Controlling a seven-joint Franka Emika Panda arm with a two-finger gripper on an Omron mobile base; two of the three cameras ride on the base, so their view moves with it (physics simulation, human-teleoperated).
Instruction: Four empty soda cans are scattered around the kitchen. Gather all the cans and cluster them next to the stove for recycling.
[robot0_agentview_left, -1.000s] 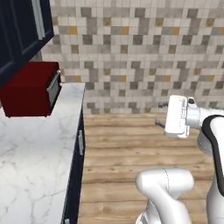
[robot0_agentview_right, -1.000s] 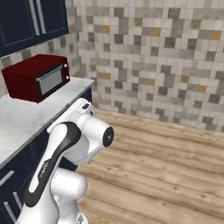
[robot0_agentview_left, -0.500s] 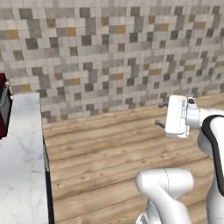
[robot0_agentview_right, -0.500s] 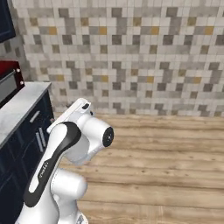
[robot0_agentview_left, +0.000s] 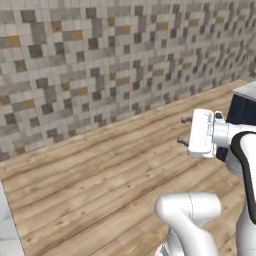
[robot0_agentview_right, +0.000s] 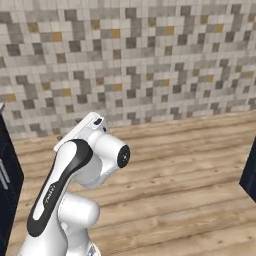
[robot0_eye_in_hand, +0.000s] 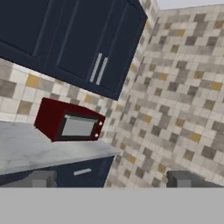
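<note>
Your gripper (robot0_agentview_left: 184, 131) stands spread wide with nothing between its fingertips (robot0_eye_in_hand: 43, 178); in the hand view the two tips rise well apart at the bottom with only open air in the gap; so you are carrying no can. Ahead of the gripper and to its left, as the hand view frames it, sits a red microwave (robot0_eye_in_hand: 69, 121) on a marble counter (robot0_eye_in_hand: 26, 148), under navy upper cabinets (robot0_eye_in_hand: 74, 39); beyond the gripper to the right runs the mosaic tile wall (robot0_eye_in_hand: 183, 100). In the base views the hand is held out over bare wood floor (robot0_agentview_left: 100, 185), with the same tile wall (robot0_agentview_right: 140, 60) facing it and a dark cabinet edge (robot0_agentview_left: 242, 110) just behind and beside the arm.

As for the soda cans and the stove, you cannot place either from here; no can lies near the gripper and no cooktop is close to it; how many cans are already gathered cannot be told. My judgement is that you are between pickups, or at the start; you have yet to find a can, grasp it and carry it to the stove.
</note>
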